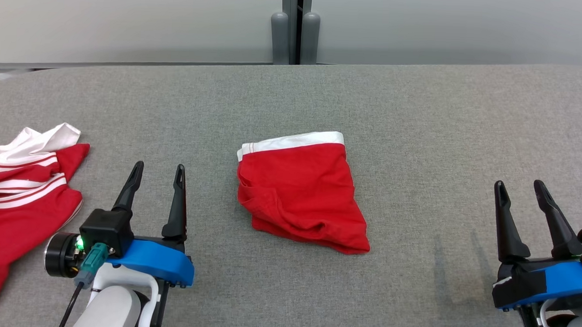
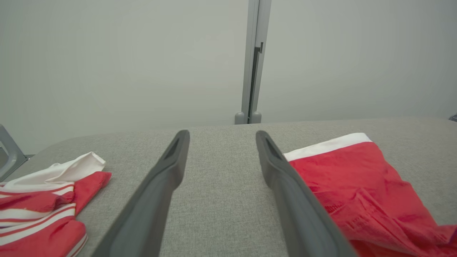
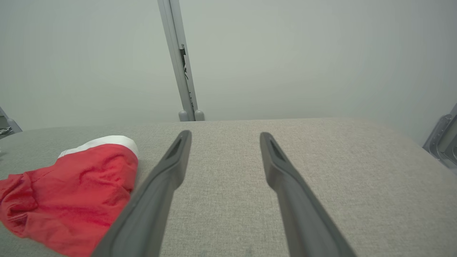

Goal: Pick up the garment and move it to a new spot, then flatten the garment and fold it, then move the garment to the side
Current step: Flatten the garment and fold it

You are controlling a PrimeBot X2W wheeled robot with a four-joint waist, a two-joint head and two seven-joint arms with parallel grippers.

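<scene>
Left gripper, right gripper — garment between

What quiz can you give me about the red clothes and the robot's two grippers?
1. True or false: the left gripper is holding the red shorts.
2. Which gripper is nearer the striped garment? A: left gripper. B: right gripper.
3. Fill in: the red shorts' waistband is ____.
Key: 1 false, both grippers are open and empty, and the red shorts lie on the table; 2 A; 3 white.
</scene>
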